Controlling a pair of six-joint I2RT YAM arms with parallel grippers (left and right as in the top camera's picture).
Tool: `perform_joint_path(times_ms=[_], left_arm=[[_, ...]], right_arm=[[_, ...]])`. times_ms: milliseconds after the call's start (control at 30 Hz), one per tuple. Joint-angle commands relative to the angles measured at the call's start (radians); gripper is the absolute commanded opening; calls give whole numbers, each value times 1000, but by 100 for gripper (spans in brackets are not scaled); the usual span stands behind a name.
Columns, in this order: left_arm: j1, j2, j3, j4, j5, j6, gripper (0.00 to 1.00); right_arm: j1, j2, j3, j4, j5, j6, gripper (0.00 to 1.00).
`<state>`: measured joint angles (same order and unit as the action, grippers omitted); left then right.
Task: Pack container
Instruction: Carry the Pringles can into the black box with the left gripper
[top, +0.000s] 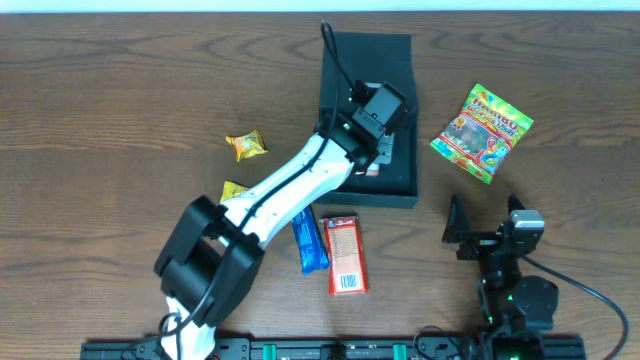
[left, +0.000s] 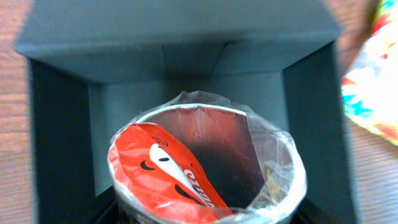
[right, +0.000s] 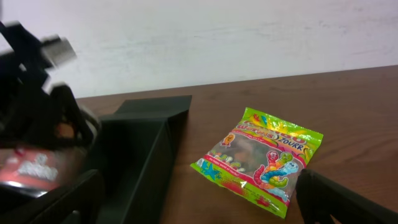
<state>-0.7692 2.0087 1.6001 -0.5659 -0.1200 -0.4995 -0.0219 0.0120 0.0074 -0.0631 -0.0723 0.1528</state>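
Teal container (top: 366, 115) sits at the far middle of the bench (top: 100, 120), its flap lid thrown open toward the far edge. From overhead, the left arm reaches diagonally across the bench and its left fingers (top: 374, 150) hang inside the box, hidden by the wrist housing, so I cannot tell whether they are apart or clamped on anything. The left wrist view fills that gap only partly. It looks straight down at the box's walls and a crinkled clear wrapper with a red and silver packet (left: 168, 174) low in the frame, and dark fingertips show on both sides of the wrapper.

The right fingers (top: 456, 222) rest near the bench's near right edge, spread wide with nothing between them. The right wrist view shows their dark tips at both lower corners. It also shows the gummy packet (right: 261, 158) lying just right of the box.

Only the overhead view shows a yellow candy (top: 245, 145), a blue bar (top: 311, 243) and a red packet (top: 344, 254).
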Motion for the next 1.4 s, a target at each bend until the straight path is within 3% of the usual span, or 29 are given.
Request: perform_joint_path(times_ms=[0, 367, 467, 700, 967, 1000, 1067, 1100, 1367], left_arm=[[-4, 34, 22, 0, -17, 1, 61], [-4, 62, 22, -44, -8, -8, 67], [-4, 76, 22, -50, -3, -30, 73], [-4, 93, 25, -26, 43, -32, 72], [26, 11, 87, -57, -15, 6, 74], [27, 1, 89, -58, -16, 7, 68], [27, -7, 89, -59, -18, 6, 20], [27, -6, 89, -60, -18, 6, 9], [22, 29, 80, -47, 35, 6, 6]], right_arm=[[-3, -6, -2, -4, -7, 11, 99], [-3, -6, -2, -4, -7, 11, 99], [-3, -6, -2, -4, -7, 11, 99], [-3, -6, -2, -4, -7, 11, 99], [-3, -6, -2, -4, -7, 11, 99], [-3, -6, -2, -4, -7, 11, 99], [-3, -6, -2, -4, -7, 11, 99], [-3, -6, -2, -4, -7, 11, 99], [-3, -6, -2, -4, -7, 11, 99]])
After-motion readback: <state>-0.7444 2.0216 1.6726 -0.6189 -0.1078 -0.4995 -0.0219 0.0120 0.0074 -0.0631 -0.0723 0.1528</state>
